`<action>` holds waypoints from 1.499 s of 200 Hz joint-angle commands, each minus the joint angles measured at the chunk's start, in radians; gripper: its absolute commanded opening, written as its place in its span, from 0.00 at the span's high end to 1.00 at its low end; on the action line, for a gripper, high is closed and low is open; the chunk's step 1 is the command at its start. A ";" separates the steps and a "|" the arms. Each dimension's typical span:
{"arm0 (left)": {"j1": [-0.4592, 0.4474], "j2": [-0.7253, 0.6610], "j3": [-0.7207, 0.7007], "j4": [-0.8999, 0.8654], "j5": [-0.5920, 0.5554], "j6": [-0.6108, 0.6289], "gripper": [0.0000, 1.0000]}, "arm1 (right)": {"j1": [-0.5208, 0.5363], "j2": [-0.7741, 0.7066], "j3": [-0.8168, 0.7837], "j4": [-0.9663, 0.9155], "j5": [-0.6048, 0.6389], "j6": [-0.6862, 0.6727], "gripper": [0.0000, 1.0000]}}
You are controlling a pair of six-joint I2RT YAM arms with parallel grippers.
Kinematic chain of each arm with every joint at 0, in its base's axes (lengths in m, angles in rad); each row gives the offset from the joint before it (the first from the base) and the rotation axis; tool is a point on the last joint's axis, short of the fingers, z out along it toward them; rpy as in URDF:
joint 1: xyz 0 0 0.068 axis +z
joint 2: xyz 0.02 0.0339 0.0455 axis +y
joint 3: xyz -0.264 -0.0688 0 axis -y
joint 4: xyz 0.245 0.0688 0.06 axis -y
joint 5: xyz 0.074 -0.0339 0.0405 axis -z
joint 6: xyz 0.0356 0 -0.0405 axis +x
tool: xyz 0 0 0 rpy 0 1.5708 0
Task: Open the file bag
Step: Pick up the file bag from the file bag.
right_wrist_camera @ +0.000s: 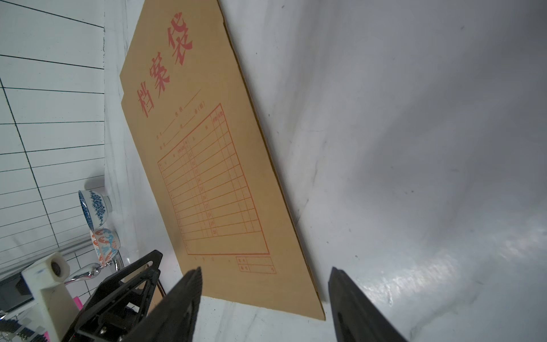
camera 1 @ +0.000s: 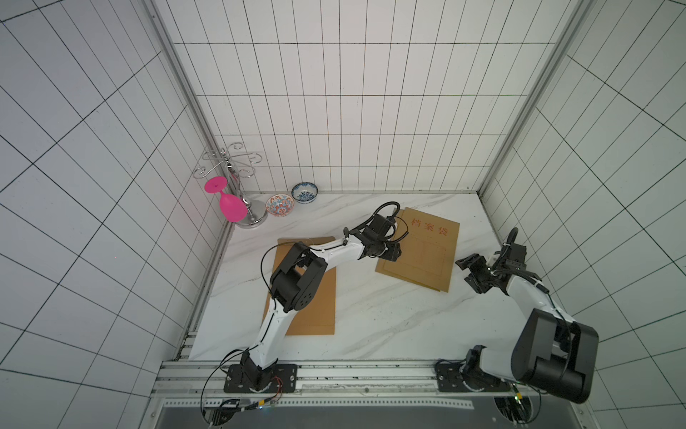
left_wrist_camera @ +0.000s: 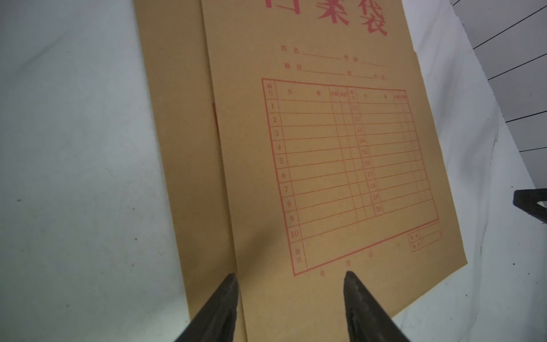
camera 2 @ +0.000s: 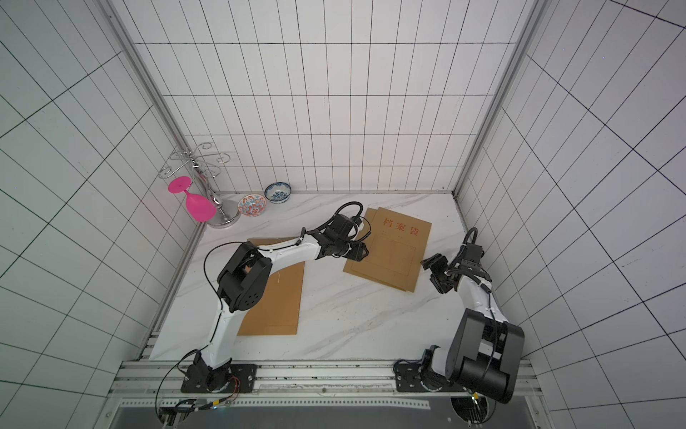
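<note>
Left gripper [left_wrist_camera: 290, 275] and right gripper [right_wrist_camera: 265, 269] are both spread, pinching nothing. The file bag [camera 1: 427, 252], right of centre in a top view, sits on a second bag [left_wrist_camera: 183, 148], so a pinch might snag both.

Left arm [camera 1: 334, 252] is stretched way out, left gripper [left_wrist_camera: 290, 275] low over the left edge of the printed file bag [camera 1: 427, 256], jaws apart, nothing pinched. Right arm [camera 1: 527, 297] is folded up, right gripper [camera 1: 468, 271] just off the bag's right edge, gaping too.

Matt paper file bag [camera 1: 427, 256], glossy maybe-marble table [camera 1: 389, 327]
</note>
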 commanded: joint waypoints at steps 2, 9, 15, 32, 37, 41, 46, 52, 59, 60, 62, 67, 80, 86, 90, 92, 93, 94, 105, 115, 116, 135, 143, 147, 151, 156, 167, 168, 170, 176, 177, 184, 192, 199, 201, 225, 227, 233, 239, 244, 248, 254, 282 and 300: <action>-0.003 0.041 0.046 -0.025 -0.035 0.018 0.41 | -0.020 0.042 -0.025 0.005 -0.027 -0.027 0.30; -0.003 0.050 0.049 -0.027 -0.039 0.020 0.41 | -0.021 0.052 -0.024 0.009 -0.032 -0.037 0.30; -0.003 0.056 0.049 -0.029 -0.040 0.021 0.40 | -0.021 0.061 -0.022 0.009 -0.037 -0.043 0.30; -0.003 0.068 0.048 -0.031 -0.052 0.023 0.40 | -0.022 0.084 -0.019 0.007 -0.049 -0.056 0.31; -0.004 0.071 0.049 -0.031 -0.055 0.024 0.40 | -0.022 0.092 -0.018 0.007 -0.053 -0.058 0.31; -0.003 0.074 0.050 -0.032 -0.056 0.024 0.39 | -0.022 0.098 -0.017 0.008 -0.056 -0.060 0.31; -0.003 0.077 0.052 -0.033 -0.057 0.025 0.39 | -0.022 0.106 -0.017 0.008 -0.060 -0.062 0.31; -0.003 0.082 0.055 -0.034 -0.056 0.026 0.39 | -0.022 0.116 -0.016 0.009 -0.066 -0.063 0.31; -0.003 0.087 0.060 -0.038 -0.052 0.027 0.39 | -0.022 0.129 -0.014 0.008 -0.074 -0.066 0.31; -0.003 0.088 0.061 -0.039 -0.051 0.027 0.39 | -0.022 0.132 -0.014 0.008 -0.074 -0.067 0.31; -0.003 0.089 0.062 -0.039 -0.049 0.027 0.39 | -0.023 0.134 -0.013 0.008 -0.076 -0.069 0.31; -0.004 0.093 0.065 -0.041 -0.047 0.029 0.39 | -0.022 0.141 -0.011 0.008 -0.080 -0.071 0.31; -0.004 0.100 0.072 -0.048 -0.047 0.031 0.38 | -0.023 0.156 -0.011 0.008 -0.082 -0.074 0.31; -0.006 0.104 0.075 -0.051 -0.048 0.035 0.38 | -0.023 0.162 -0.010 0.010 -0.083 -0.076 0.31; -0.007 0.105 0.077 -0.055 -0.048 0.036 0.38 | -0.022 0.165 -0.010 0.010 -0.083 -0.076 0.31; -0.007 0.107 0.078 -0.057 -0.048 0.036 0.38 | -0.022 0.168 -0.010 0.010 -0.085 -0.076 0.31; -0.007 0.107 0.078 -0.057 -0.048 0.036 0.38 | -0.023 0.169 -0.011 0.010 -0.085 -0.076 0.31; -0.006 0.107 0.078 -0.057 -0.048 0.037 0.38 | -0.023 0.170 -0.010 0.010 -0.086 -0.077 0.31; -0.007 0.109 0.078 -0.057 -0.047 0.039 0.38 | -0.023 0.179 -0.009 0.011 -0.094 -0.079 0.31; -0.008 0.110 0.075 -0.061 -0.045 0.042 0.38 | -0.022 0.186 -0.010 0.015 -0.102 -0.080 0.31; -0.007 0.111 0.075 -0.061 -0.044 0.042 0.38 | -0.022 0.187 -0.010 0.016 -0.103 -0.080 0.32; -0.010 0.115 0.076 -0.063 -0.041 0.045 0.38 | -0.022 0.201 -0.008 0.023 -0.120 -0.078 0.32; -0.011 0.116 0.075 -0.063 -0.038 0.046 0.38 | -0.022 0.208 -0.008 0.025 -0.126 -0.080 0.31; -0.010 0.117 0.077 -0.062 -0.037 0.046 0.38 | -0.023 0.211 -0.008 0.026 -0.128 -0.080 0.32; -0.010 0.118 0.077 -0.063 -0.036 0.046 0.38 | -0.022 0.213 -0.008 0.028 -0.130 -0.079 0.32; -0.011 0.118 0.078 -0.063 -0.034 0.047 0.38 | -0.022 0.218 -0.008 0.030 -0.135 -0.078 0.32; -0.011 0.119 0.077 -0.063 -0.030 0.047 0.38 | -0.023 0.227 -0.008 0.036 -0.148 -0.075 0.32; -0.010 0.119 0.077 -0.063 -0.030 0.047 0.38 | -0.022 0.227 -0.008 0.038 -0.149 -0.076 0.32; -0.010 0.120 0.077 -0.063 -0.030 0.047 0.38 | -0.022 0.228 -0.008 0.040 -0.151 -0.074 0.32; -0.011 0.121 0.078 -0.064 -0.028 0.049 0.38 | -0.022 0.233 -0.010 0.047 -0.159 -0.070 0.32; -0.011 0.122 0.078 -0.065 -0.027 0.049 0.38 | -0.022 0.233 -0.011 0.048 -0.160 -0.070 0.32; -0.011 0.124 0.080 -0.068 -0.024 0.050 0.38 | -0.022 0.237 -0.013 0.055 -0.171 -0.065 0.32; -0.011 0.124 0.080 -0.069 -0.020 0.053 0.39 | -0.022 0.244 -0.014 0.062 -0.181 -0.061 0.32; -0.012 0.125 0.082 -0.070 -0.020 0.055 0.39 | -0.022 0.250 -0.015 0.069 -0.189 -0.057 0.32; -0.011 0.125 0.082 -0.070 -0.020 0.056 0.39 | -0.022 0.253 -0.014 0.070 -0.192 -0.057 0.32; -0.012 0.129 0.086 -0.076 -0.015 0.064 0.39 | -0.022 0.277 -0.018 0.087 -0.217 -0.050 0.32; -0.012 0.129 0.088 -0.078 -0.014 0.065 0.38 | -0.023 0.278 -0.019 0.089 -0.220 -0.049 0.32; -0.013 0.130 0.091 -0.080 -0.012 0.068 0.38 | -0.022 0.285 -0.020 0.094 -0.226 -0.046 0.32; -0.012 0.132 0.094 -0.084 -0.010 0.070 0.38 | -0.022 0.291 -0.019 0.095 -0.232 -0.044 0.32; -0.013 0.133 0.096 -0.087 -0.010 0.072 0.39 | -0.023 0.295 -0.020 0.098 -0.235 -0.044 0.32; -0.013 0.135 0.098 -0.089 -0.010 0.073 0.38 | -0.023 0.297 -0.020 0.099 -0.237 -0.041 0.32; -0.013 0.135 0.100 -0.091 -0.011 0.075 0.38 | -0.022 0.300 -0.021 0.100 -0.237 -0.042 0.32; -0.012 0.138 0.107 -0.096 -0.010 0.082 0.38 | -0.023 0.293 -0.024 0.115 -0.256 -0.038 0.32; -0.012 0.141 0.111 -0.098 -0.010 0.084 0.38 | -0.023 0.267 -0.030 0.140 -0.274 -0.030 0.32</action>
